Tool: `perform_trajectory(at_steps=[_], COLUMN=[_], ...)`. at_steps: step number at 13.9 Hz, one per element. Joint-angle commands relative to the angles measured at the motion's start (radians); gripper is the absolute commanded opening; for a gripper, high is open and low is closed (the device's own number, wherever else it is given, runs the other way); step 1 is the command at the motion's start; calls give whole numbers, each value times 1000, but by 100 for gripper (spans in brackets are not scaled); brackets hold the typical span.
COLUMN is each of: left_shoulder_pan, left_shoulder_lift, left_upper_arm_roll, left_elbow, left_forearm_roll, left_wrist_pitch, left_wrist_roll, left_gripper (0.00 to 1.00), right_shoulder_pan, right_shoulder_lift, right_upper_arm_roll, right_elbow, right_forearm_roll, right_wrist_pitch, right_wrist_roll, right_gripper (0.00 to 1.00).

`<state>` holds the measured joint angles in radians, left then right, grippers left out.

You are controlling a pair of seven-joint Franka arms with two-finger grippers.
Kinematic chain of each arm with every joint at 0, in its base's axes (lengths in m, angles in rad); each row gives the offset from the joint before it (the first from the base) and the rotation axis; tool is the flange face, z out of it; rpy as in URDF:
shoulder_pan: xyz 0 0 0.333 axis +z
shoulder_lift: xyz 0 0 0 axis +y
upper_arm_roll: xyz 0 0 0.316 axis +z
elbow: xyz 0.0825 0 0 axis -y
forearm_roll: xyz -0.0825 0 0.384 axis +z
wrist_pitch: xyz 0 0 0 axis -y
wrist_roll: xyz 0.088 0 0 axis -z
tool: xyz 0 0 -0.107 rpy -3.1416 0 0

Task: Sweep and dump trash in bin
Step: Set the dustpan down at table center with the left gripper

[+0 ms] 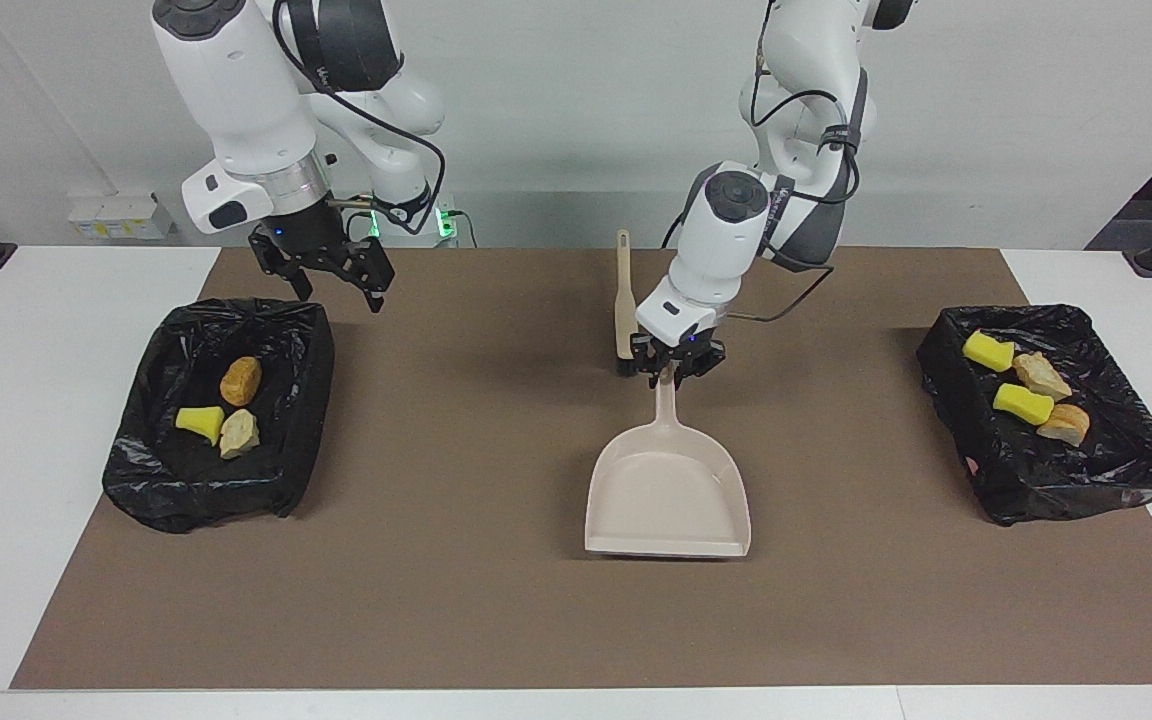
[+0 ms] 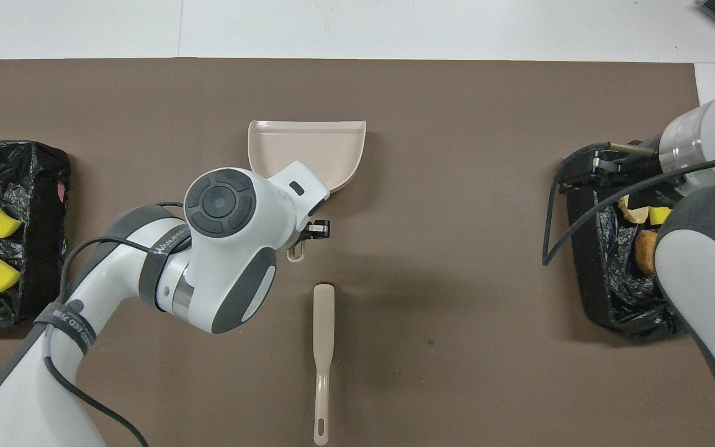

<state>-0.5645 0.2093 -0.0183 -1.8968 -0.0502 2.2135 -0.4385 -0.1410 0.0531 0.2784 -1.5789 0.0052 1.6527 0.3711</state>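
My left gripper point(image 1: 674, 368) is shut on the handle of the beige dustpan point(image 1: 668, 495), which sits low at the middle of the brown mat; it also shows in the overhead view point(image 2: 308, 149). The trash lies in two black-lined bins. The bin point(image 1: 166, 480) at the right arm's end holds a brown lump point(image 1: 240, 380), a yellow sponge point(image 1: 199, 422) and a beige lump point(image 1: 239, 433). The bin point(image 1: 1116, 470) at the left arm's end holds several pieces, among them a yellow sponge point(image 1: 1023, 403). My right gripper point(image 1: 331, 275) is open and empty, up over its bin's edge.
The beige brush point(image 1: 625, 310) lies flat on the mat, nearer to the robots than the dustpan and just beside the left gripper; it also shows in the overhead view point(image 2: 323, 335). No loose scraps show on the mat point(image 1: 436, 600).
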Motion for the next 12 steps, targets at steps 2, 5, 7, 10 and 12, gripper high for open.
perform_trajectory(at_steps=[2,5,7,10,12], left_shoulder_pan=[-52,-54,-57,-67,-77], left_shoulder_lift=[21,33,51,79,82], left_upper_arm_roll=[21,20,20,20,20], left_elbow=[5,2,4,1,1], left_forearm_roll=[46,47,47,49,47], left_wrist_pitch=[60,74,80,104,112], left_wrist_roll=[-77,-94,-115,-123,-138], left_gripper=[0,0,0,0,10], right_shoulder_pan=[4,4,4,-11,-9], right_shoulder_lift=[13,11,11,13,13], right_upper_arm_roll=[10,11,11,13,12], right_elbow=[26,26,26,26,28], right_forearm_roll=[-39,-37,-37,-28,-34], right_wrist_pitch=[-17,-11,-10,-10,-11], right_wrist_roll=[-15,-15,-15,-17,-17], right_gripper=[100,100,100,100,100])
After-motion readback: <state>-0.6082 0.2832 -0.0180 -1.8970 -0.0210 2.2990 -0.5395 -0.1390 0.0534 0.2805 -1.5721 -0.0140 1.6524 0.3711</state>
